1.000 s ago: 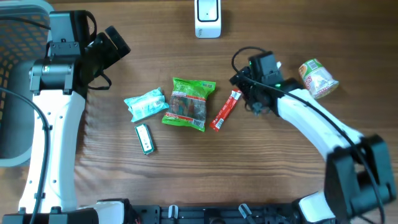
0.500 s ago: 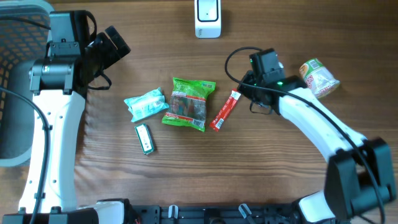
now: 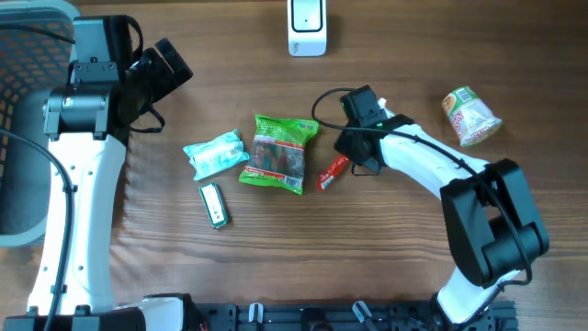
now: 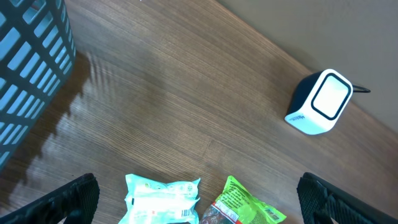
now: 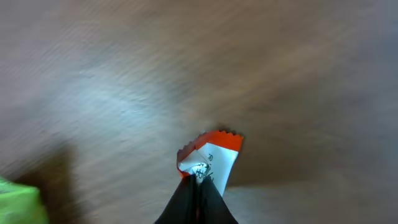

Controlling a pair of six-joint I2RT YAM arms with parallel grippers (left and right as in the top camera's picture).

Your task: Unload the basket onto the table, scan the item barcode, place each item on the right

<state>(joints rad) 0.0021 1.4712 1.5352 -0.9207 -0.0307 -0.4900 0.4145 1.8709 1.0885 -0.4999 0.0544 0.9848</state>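
Near table centre, item 1: slim red foil sachet with a white printed end, lying on the brown wood-grain table, its upper end hidden under the right gripper. Wrist view: the black fingers are clenched together on the sachet's crimped, serrated end, pinching it; whether the far end is off the wood cannot be told. Item 2: green plastic snack bag with a dark picture panel, at 9 o'clock from the sachet, just beside it, not touching. Item 3: pale teal crinkled packet, at 9 o'clock from the green bag, their edges close. Item 4: small green-and-white rectangular pack, at 6 o'clock from the teal packet, apart from it. Item 5: paper noodle cup with green rim, on its side, at 2 o'clock from the sachet, well apart. Item 6: white box-shaped barcode scanner, at 12 o'clock, at the table's far edge. Item 7: grey mesh basket, at 9 o'clock, at the table's left margin. Left gripper, at 10 o'clock, above the wood, fingers spread wide and released, grasping nothing.
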